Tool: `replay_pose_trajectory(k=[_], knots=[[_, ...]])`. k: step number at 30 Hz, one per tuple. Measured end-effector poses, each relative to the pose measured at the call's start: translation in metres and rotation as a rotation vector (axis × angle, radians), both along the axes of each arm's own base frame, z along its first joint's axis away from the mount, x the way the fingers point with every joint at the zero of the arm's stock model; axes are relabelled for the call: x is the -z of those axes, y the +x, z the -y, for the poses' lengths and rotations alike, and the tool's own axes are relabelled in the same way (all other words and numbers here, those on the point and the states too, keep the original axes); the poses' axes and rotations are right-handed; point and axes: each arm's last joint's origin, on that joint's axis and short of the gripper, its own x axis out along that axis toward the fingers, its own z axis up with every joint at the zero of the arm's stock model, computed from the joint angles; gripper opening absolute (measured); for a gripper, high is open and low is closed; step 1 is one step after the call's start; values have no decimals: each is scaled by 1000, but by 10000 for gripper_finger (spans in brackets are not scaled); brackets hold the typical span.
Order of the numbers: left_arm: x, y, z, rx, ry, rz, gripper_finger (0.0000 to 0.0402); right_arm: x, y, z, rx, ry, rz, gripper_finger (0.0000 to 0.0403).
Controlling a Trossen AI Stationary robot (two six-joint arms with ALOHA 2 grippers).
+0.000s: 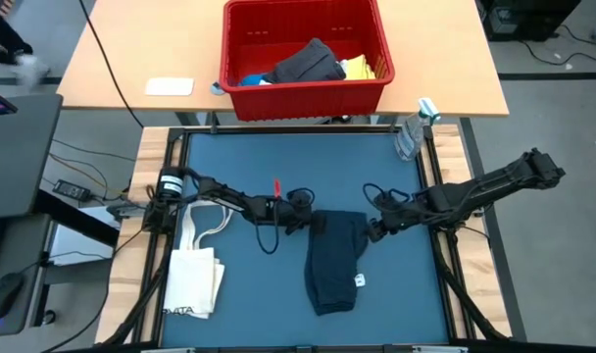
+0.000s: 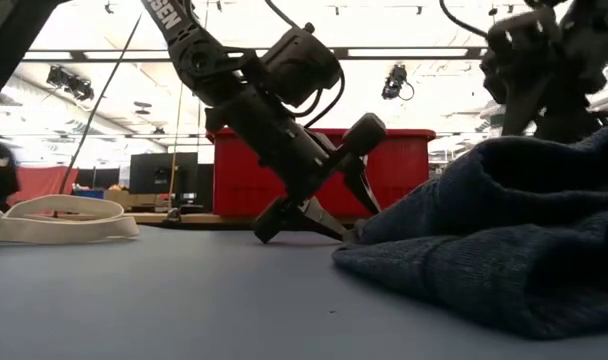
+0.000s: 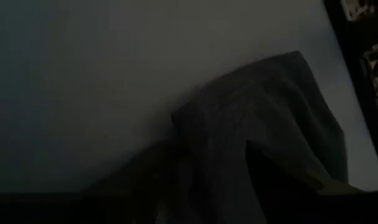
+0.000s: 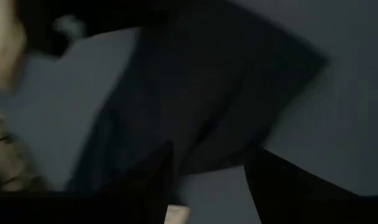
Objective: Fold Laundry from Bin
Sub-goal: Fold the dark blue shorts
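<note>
A dark navy cloth (image 1: 335, 260) lies lengthwise on the blue table mat, straight at its far end; it also shows in the low view (image 2: 504, 240). My left gripper (image 1: 313, 222) is low at the cloth's far left corner, open, with cloth (image 3: 263, 118) between its fingers. My right gripper (image 1: 372, 228) is at the far right corner, open, with nothing between its fingers. The red bin (image 1: 308, 93) stands on the wooden table behind and holds dark grey (image 1: 308, 61), yellow (image 1: 362, 67) and blue (image 1: 254, 78) pieces. My left gripper slants down from the table's left, fingertips at the mat (image 2: 304, 228), one on each side of the cloth's far left corner (image 3: 207, 124); whether they touch it I cannot tell. My right gripper slants in from the right above the far right edge (image 4: 207, 155); I cannot tell if it touches.
A cream tote bag (image 1: 195, 275) with long handles lies on the mat's near left. A clear spray bottle (image 1: 411, 132) stands at the far right corner. A flat white object (image 1: 169, 86) lies on the wooden table left of the bin.
</note>
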Motion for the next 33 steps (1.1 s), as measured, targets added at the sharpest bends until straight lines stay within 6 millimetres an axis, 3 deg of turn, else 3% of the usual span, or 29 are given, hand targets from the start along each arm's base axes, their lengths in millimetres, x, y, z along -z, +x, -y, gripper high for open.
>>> replay_pose_trajectory(k=[6, 10, 16, 21, 25, 31, 33], knots=[[1, -1, 7, -21, 53, -3, 167, 14, 0, 2, 56, -64, -89, 199], [2, -1, 6, -2, 66, -8, 137, 37, -1, 2, 94, -74, -137, 200], [2, -1, 9, 45, 102, -18, 95, 79, 0, 18, 192, 31, 4, 221], [2, -1, 9, 53, 109, -18, 68, 96, -1, 27, 237, 65, 56, 220], [2, -1, 8, 54, 112, -18, 38, 98, 5, 32, 190, 49, 64, 175], [1, 0, 8, 62, 129, -1, 9, 104, 12, 38, 146, 20, 73, 39], [1, 1, 7, 71, 142, 2, 9, 106, 15, 39, 98, 14, 84, 15]])
